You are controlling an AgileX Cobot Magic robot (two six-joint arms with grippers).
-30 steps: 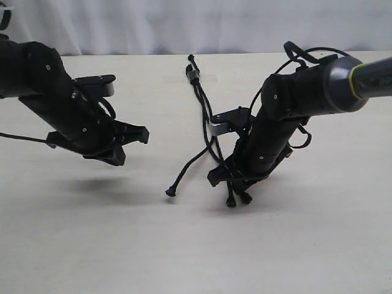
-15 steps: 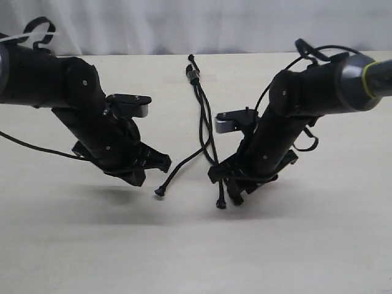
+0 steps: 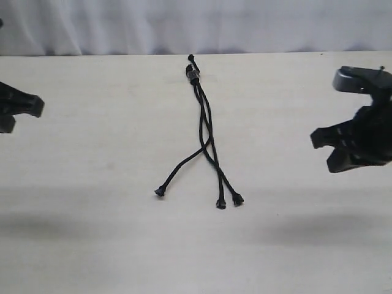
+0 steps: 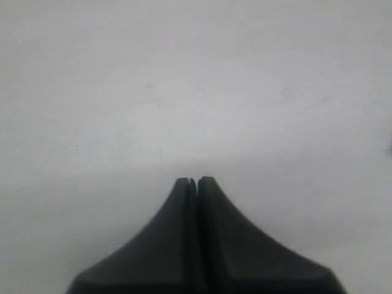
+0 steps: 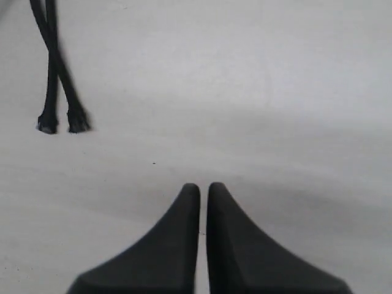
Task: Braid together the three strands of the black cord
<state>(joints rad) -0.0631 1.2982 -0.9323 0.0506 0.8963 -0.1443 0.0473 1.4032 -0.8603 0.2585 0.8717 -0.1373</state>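
Black cord (image 3: 201,104) flat on surface (image 3: 92,233), between the tools, well apart | three strands (image 3: 207,145) crossed once, ends free | left tool (image 4: 196,180), right tool (image 5: 203,187) pressed together, empty | braid seems barely begun | next: withdraw both tools, leave cord as it lies

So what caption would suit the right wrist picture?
Right gripper, shut and empty, over the table near two crossed strands of black cord.

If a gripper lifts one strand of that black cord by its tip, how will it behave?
Probably floppy: the strands lie in loose, crossing curves, so it would likely droop. Thin, so probably light. The bound end joins all three, so the others may drag along.
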